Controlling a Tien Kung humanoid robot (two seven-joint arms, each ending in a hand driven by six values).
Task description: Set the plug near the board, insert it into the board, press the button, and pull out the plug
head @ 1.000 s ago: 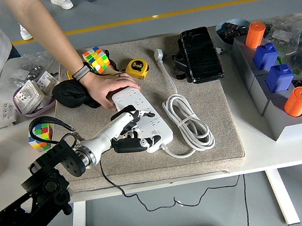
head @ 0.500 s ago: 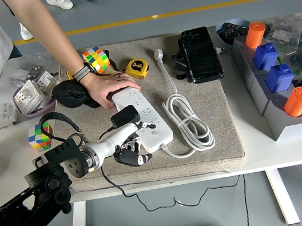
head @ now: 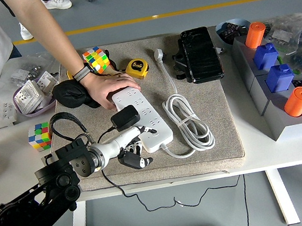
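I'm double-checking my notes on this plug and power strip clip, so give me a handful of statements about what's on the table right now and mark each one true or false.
1. A person's hand presses on the far end of the white power strip. True.
2. The black plug sits on the power strip. True.
3. The strip's own white cord is stretched out straight. False: it lies coiled beside the strip.
4. The yellow tape measure lies on the bare table. False: it is on the beige mat.
5. The robot's left hand is beside the strip's near end. True.

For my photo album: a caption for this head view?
Robot's left hand beside the plugged-in black plug while a person's hand steadies the power strip.
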